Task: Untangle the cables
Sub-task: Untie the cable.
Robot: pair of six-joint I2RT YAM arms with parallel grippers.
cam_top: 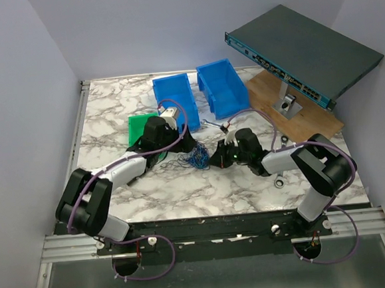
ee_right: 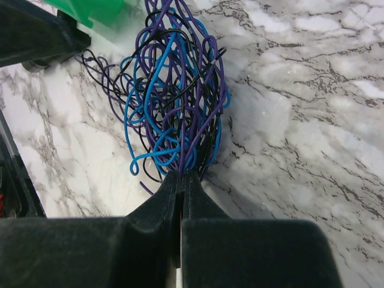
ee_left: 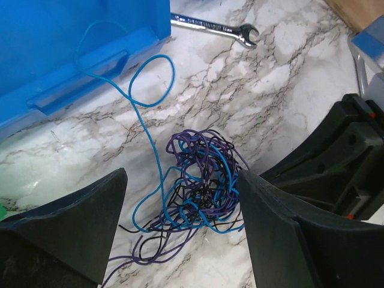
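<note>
Blue, purple and black cables (ee_left: pixel 204 186) lie in one knotted clump on the marble table (ee_right: pixel 300 90), near the centre of the top view between the two arms. In the left wrist view the clump sits at lower middle. One loose blue strand runs from it to the upper left, looping in front of a blue bin (ee_left: pixel 60 36). A silver wrench (ee_left: pixel 210 27) lies at the top of that frame, apart from the wires. The left gripper (ee_left: pixel 182 173) stands wide open, a finger on each side of the clump, holding nothing. The right gripper (ee_right: pixel 181 175), at the bottom centre of its own view, is closed tight, its tips pinching the near end of the bundle, whose strands fan up the frame. A green object (ee_right: pixel 96 9) shows at the upper left there
</note>
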